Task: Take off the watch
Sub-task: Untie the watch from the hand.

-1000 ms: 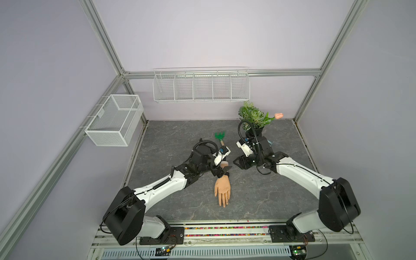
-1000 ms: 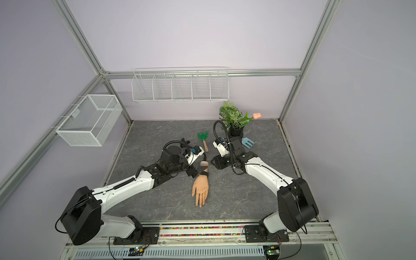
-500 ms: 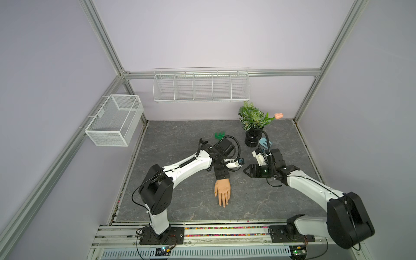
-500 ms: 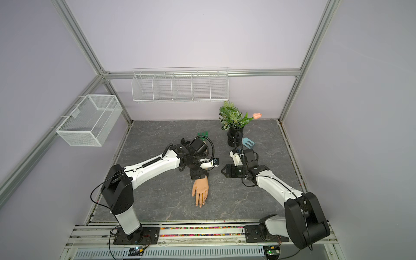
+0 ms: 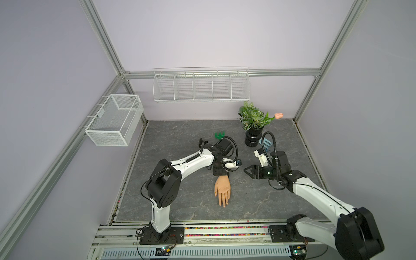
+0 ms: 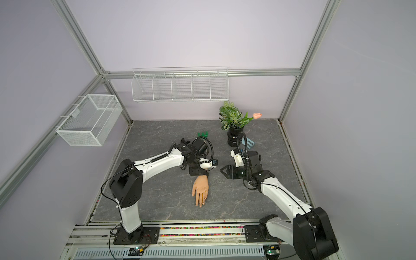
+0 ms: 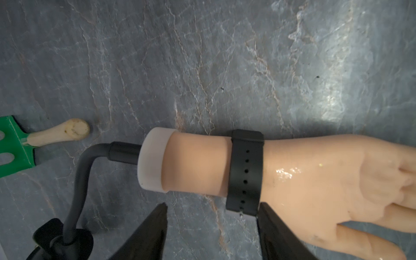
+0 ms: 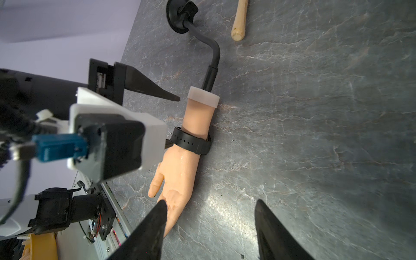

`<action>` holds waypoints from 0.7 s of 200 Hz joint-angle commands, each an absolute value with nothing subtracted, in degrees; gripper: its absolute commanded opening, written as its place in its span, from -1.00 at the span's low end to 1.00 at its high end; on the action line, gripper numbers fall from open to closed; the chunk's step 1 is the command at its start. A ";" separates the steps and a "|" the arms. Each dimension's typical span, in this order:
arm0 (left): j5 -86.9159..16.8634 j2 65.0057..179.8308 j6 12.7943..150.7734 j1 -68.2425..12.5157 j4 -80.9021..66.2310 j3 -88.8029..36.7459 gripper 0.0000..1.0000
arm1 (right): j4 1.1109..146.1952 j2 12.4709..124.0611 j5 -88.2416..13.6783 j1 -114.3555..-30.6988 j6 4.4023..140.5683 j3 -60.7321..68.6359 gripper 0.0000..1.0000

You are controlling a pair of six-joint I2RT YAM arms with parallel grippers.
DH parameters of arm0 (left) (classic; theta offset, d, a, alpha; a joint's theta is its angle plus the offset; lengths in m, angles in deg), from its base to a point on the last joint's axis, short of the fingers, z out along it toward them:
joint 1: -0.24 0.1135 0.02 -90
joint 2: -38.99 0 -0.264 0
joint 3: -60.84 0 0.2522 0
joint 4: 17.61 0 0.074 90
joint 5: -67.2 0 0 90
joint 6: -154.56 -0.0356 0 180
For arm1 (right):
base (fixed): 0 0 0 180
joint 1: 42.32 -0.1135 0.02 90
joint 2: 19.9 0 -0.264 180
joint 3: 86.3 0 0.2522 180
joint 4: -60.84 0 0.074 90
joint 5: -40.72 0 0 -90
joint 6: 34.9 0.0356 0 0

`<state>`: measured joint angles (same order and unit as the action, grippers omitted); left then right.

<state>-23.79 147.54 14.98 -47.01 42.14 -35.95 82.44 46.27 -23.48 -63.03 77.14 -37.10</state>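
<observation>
Left wrist: matte, perforated watch (image 7: 245, 171); glossy hand (image 7: 319, 180).

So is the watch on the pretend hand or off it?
On. The watch wraps round the wrist of the pretend hand, between its white end cap and the knuckles.

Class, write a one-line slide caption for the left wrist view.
Left gripper, fingers apart, poised beside the black watch on the mannequin hand.

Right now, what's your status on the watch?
Left gripper jaws open, at the watch. Watch on wrist. Right gripper open, empty, standing off. Nothing in the way.
</observation>
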 commanded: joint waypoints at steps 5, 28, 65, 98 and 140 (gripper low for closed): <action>-28.76 150.20 11.00 -46.70 44.55 -38.84 0.22 | 81.83 45.14 -23.15 -62.89 76.28 -37.79 0.26; -29.60 151.33 10.92 -46.70 46.06 -39.75 0.21 | 81.82 45.08 -23.65 -62.90 76.31 -37.84 0.27; -30.33 151.93 11.29 -46.70 45.90 -39.67 0.22 | 81.81 44.71 -23.40 -62.93 77.34 -37.99 0.27; -29.99 153.82 11.66 -46.78 47.16 -40.17 -0.44 | 80.81 43.53 -23.10 -62.95 78.97 -38.73 0.28; -30.43 153.54 12.27 -46.87 47.39 -40.15 -0.52 | 77.60 43.14 -23.53 -62.98 82.06 -40.74 0.33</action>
